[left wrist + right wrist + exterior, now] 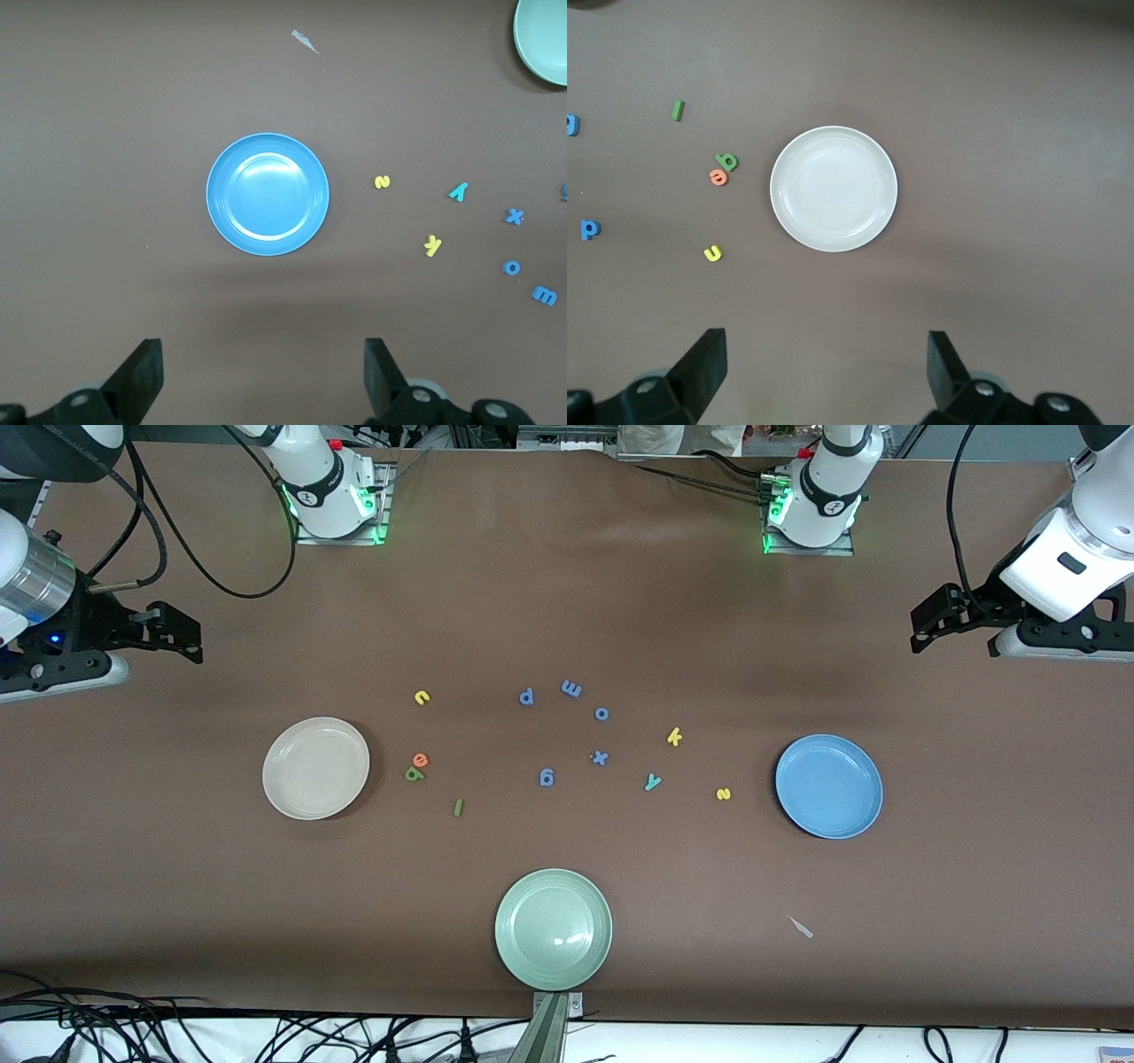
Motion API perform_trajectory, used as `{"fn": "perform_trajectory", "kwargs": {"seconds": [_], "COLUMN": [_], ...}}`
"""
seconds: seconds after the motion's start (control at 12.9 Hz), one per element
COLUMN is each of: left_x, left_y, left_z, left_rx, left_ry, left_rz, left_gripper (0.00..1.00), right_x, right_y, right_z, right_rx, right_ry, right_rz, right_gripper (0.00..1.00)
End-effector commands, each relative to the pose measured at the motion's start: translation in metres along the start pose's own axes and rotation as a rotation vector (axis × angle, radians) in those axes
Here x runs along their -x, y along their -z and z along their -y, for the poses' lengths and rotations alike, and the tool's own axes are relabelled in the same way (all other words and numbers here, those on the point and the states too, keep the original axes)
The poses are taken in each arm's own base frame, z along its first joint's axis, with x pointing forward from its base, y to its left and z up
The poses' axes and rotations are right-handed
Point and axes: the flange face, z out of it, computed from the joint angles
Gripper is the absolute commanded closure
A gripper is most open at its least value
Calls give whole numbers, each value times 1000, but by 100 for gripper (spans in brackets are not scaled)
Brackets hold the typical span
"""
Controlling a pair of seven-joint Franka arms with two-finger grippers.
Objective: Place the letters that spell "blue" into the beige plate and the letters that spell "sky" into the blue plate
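Note:
The beige plate [315, 767] lies toward the right arm's end, the blue plate [829, 786] toward the left arm's end. Beside the beige plate are the yellow u [423, 697], orange e [421, 760], green b [415, 775] and green l [458, 807]. Nearer the blue plate lie the yellow k [674, 736], teal y [653, 782] and yellow s [724, 794]. My right gripper [190, 638] hangs open and empty over the table's end past the beige plate [833, 188]. My left gripper [926, 627] hangs open and empty past the blue plate [267, 194].
Blue letters p [526, 696], m [571, 688], o [601, 713], x [600, 757] and g [547, 778] lie mid-table between the two groups. A pale green plate [553, 928] sits near the front edge. A small pale scrap [800, 926] lies nearer the camera than the blue plate.

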Motion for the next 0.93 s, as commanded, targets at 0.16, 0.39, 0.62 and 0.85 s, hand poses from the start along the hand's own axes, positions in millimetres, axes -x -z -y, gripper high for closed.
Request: {"fn": "perform_trajectory", "kwargs": {"seconds": [0.16, 0.39, 0.62, 0.85], "left_x": [-2, -2, -2, -2], "left_y": [6, 6, 5, 5], "left_z": [0, 1, 1, 1], "left_rx": [21, 21, 21, 21], "left_ry": [-21, -21, -23, -23], "left_rz": [13, 13, 16, 16], "left_gripper": [0, 0, 0, 0], "right_x": [-3, -3, -4, -4], "right_y": [5, 6, 6, 7], "right_z": [-1, -1, -2, -1], "right_rx": [-4, -3, -3, -3], "right_ry": [-17, -15, -20, -18], "right_rz": [-30, -34, -39, -42], "right_gripper": [0, 0, 0, 0]}}
